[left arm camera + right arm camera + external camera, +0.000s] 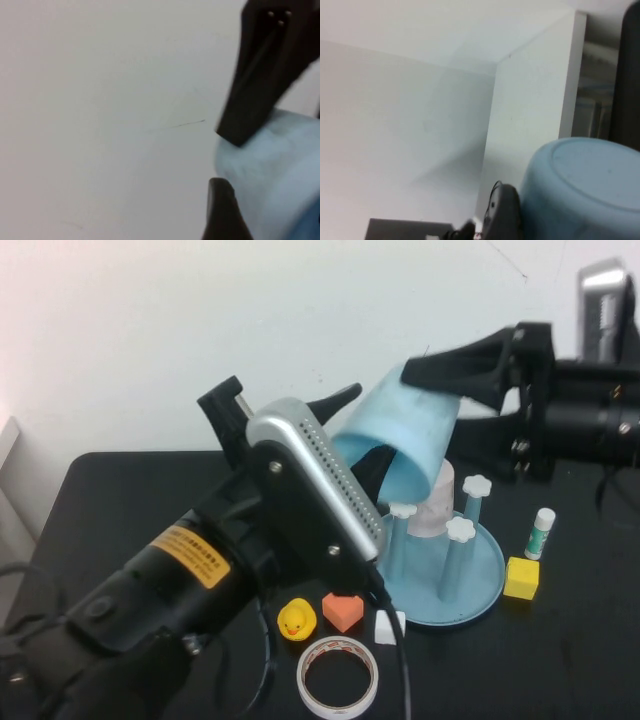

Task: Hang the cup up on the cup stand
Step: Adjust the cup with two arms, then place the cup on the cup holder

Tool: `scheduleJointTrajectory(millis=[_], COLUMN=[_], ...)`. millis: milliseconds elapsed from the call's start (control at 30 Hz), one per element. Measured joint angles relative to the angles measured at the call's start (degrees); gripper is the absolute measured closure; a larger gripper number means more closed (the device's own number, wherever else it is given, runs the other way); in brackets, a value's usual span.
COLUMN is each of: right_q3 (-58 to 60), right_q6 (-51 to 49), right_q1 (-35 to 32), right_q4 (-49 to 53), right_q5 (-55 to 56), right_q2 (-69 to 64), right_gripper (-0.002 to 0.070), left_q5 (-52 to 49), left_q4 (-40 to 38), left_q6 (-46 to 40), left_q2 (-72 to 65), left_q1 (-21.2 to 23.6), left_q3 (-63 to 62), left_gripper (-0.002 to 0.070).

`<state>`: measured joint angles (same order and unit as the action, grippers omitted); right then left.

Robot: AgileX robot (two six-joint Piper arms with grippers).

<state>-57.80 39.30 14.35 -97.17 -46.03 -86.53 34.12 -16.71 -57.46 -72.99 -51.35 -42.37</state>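
The light blue cup [405,435] is held tilted in the air above the cup stand [480,605], mouth toward the lower left and base toward the upper right. My right gripper [440,395] comes in from the right and is open around the cup's base end; the right wrist view shows the base [580,190] with a finger [502,212] against its side. My left gripper [352,430] is at the cup's rim, open; the left wrist view shows a finger [220,210] against the cup [270,170]. A pale pinkish-white cup [437,505] sits upside down on the stand.
On the black table in front of the stand lie a yellow duck [296,620], an orange block [343,610], a white eraser [388,625] and a tape roll [338,677]. A yellow cube [521,577] and a glue stick [541,532] stand to the stand's right.
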Motion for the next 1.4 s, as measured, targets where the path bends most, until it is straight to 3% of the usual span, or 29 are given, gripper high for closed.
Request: scheduleJointTrajectory(millis=[167, 333, 400, 533, 633, 867, 1400], right_q3=[-2.52, -2.95, -3.04, -3.04, -3.04, -3.04, -8.6], right_q6=[9.68, 27.29, 35.74, 58.14, 68.58, 73.03, 74.94], right_q1=[-3.19, -4.73, -4.85, -4.85, -4.85, -4.85, -4.85], right_q4=[0.0, 0.0, 0.0, 0.0, 0.0, -0.46, -0.79], right_q5=[0.14, 1.45, 2.7, 8.14, 14.12, 25.61, 26.97], right_q2=[-0.02, -0.02, -0.02, -0.12, -0.7, -6.36, -18.97], right_gripper=[0.0106, 0.0106, 0.0106, 0.0106, 0.0106, 0.0106, 0.0106], left_q5=[-8.48, -19.07, -23.67, -34.79, -41.7, -52.86, -54.45], left_q4=[0.0, 0.0, 0.0, 0.0, 0.12, 1.3, 1.19], left_q6=[5.53, 16.45, 21.03, 25.04, 25.46, 25.69, 26.15], left_q2=[4.1, 8.91, 10.78, 14.2, 15.35, 14.97, 13.25], left_q1=[0.0, 0.0, 0.0, 0.0, 0.0, 0.0, 0.0], left_q3=[0.0, 0.0, 0.0, 0.0, 0.0, 0.0, 0.0], left_gripper=[0.0305, 0.0328, 0.039, 0.0595, 0.0651, 0.0673, 0.0676])
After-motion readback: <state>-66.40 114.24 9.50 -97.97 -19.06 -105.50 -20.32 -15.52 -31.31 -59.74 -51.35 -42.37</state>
